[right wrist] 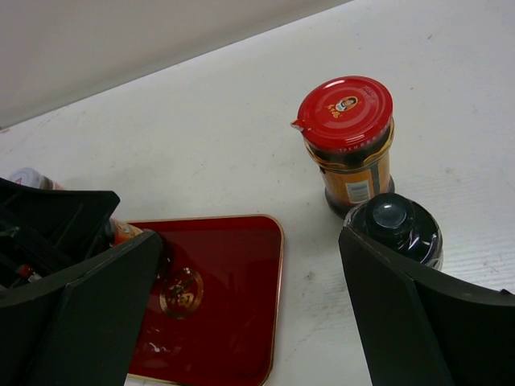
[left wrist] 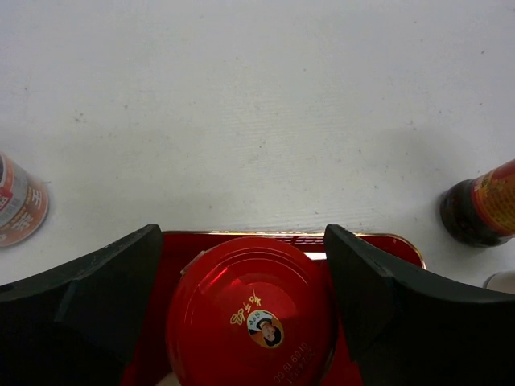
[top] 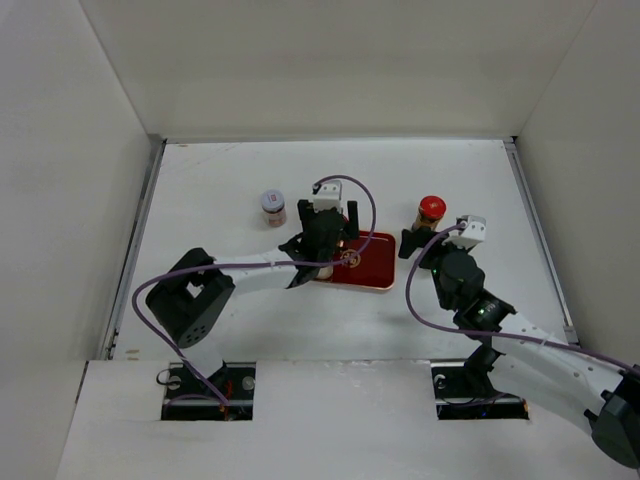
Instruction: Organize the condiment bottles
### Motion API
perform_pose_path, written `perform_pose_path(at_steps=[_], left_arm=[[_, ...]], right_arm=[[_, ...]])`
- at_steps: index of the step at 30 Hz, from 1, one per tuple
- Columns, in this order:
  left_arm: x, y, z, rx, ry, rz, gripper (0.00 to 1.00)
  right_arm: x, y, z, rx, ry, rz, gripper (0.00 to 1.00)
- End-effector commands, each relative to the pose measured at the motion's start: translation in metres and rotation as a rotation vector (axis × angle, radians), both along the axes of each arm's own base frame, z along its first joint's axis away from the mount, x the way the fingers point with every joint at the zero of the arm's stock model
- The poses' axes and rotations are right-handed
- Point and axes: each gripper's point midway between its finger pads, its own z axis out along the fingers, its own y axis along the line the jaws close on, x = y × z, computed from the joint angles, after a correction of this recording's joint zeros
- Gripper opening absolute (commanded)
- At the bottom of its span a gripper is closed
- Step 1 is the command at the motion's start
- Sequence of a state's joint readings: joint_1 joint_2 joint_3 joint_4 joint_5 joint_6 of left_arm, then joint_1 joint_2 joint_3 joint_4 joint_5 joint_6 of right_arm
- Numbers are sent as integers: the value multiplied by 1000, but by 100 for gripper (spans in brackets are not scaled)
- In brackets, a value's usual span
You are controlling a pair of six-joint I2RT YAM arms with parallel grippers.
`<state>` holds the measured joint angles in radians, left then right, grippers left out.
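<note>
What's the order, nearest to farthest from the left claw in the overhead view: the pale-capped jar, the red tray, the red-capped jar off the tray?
1. The red tray, directly under the left claw.
2. The pale-capped jar, on the table to its left.
3. The red-capped jar, beyond the tray's right end.

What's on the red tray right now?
One red-capped jar stands on the tray, between the left pincer's fingers. Its body is hidden under its cap, and the pincer covers the tray's left end.

overhead; both wrists share red tray (right wrist: 233, 265)
</note>
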<state>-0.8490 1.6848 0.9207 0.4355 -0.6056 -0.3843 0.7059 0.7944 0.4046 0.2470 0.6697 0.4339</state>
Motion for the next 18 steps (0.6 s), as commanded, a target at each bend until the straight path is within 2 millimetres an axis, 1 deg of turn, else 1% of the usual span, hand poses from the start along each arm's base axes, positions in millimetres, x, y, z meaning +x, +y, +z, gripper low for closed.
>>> perform_pose_path(at_steps=[1, 4, 7, 12, 13, 14, 15, 17, 18], left_arm=[[1, 6, 30, -60, -49, 2, 83], [0, 9, 34, -69, -58, 12, 85], [-2, 13, 47, -91, -78, 16, 86], [-4, 21, 81, -153, -134, 16, 90], [-5, 25, 89, -165, -147, 23, 90], [-5, 31, 95, -175, -160, 35, 90], [-6, 38, 100, -188, -173, 46, 90], [-7, 54, 110, -203, -193, 70, 88], [-4, 66, 111, -202, -196, 98, 84]], right_arm=[[4, 0, 20, 35, -45, -6, 100], [3, 0, 21, 37, -50, -7, 100], [4, 2, 19, 33, -39, 1, 100], [3, 3, 21, 36, -44, 6, 100], [3, 2, 22, 36, -49, 2, 97], [2, 2, 24, 43, -57, 2, 93], [2, 4, 25, 51, -60, 10, 85], [3, 6, 24, 45, -54, 15, 62], [3, 8, 24, 38, -50, 20, 52]])
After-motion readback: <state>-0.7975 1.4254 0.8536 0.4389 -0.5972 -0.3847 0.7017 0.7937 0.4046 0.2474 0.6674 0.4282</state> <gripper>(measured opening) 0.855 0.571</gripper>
